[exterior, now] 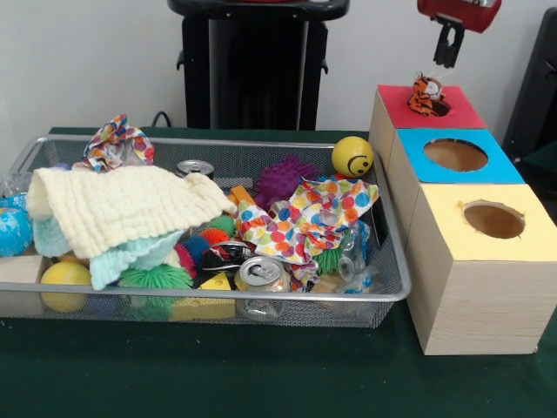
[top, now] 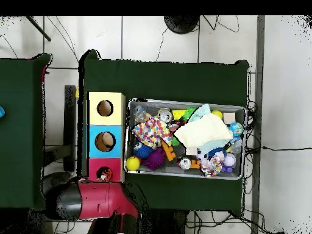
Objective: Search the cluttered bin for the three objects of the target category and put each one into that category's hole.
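A small orange striped tiger plush sits in the hole of the red-topped box, half sunk in and touching nothing else. My gripper hangs just above it, open and empty, clear of the toy. In the overhead view the red box is at the row's lower end, with the tiger plush showing in its hole; the red arm lies beside it and hides the gripper. The wire bin holds the clutter.
Blue-topped box and yellow-topped box stand in line nearer the camera, their holes empty. In the bin: cream cloth, polka-dot cloth, yellow smiley ball, purple spiky ball, two cans, globe ball.
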Tool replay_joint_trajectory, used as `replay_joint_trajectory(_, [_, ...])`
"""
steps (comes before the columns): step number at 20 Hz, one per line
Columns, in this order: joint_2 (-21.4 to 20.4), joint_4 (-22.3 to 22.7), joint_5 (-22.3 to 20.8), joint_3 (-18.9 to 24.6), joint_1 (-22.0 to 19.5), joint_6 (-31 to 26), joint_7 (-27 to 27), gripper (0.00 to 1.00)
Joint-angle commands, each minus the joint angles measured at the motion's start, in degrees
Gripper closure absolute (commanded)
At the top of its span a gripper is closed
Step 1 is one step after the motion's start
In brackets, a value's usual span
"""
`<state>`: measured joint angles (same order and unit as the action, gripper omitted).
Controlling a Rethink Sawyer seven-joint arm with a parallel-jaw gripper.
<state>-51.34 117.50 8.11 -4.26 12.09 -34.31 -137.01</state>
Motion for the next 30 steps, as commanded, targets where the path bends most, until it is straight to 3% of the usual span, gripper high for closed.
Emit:
replay_joint_trajectory(1, [-3.6, -0.9, -2.8, -2.9, 0.8, -2.7, -6.8, 1.00])
replay_joint_trajectory(4, [-3.7, -1.2, -2.6, -3.4, 1.2, -2.9, -6.6, 1.00])
replay_joint_trajectory(11, [-0.3, -0.9, -2.2, -3.1, 1.0, 2.4, -6.5, 1.00])
replay_joint_trajectory(19, [2.6, -2.6, -4.4, -5.6, 2.2, 5.1, -6.3, 1.00])
replay_joint_trajectory(30, [5.4, -2.3, -2.8, -4.4, 1.9, 9.9, -6.9, 1.00])
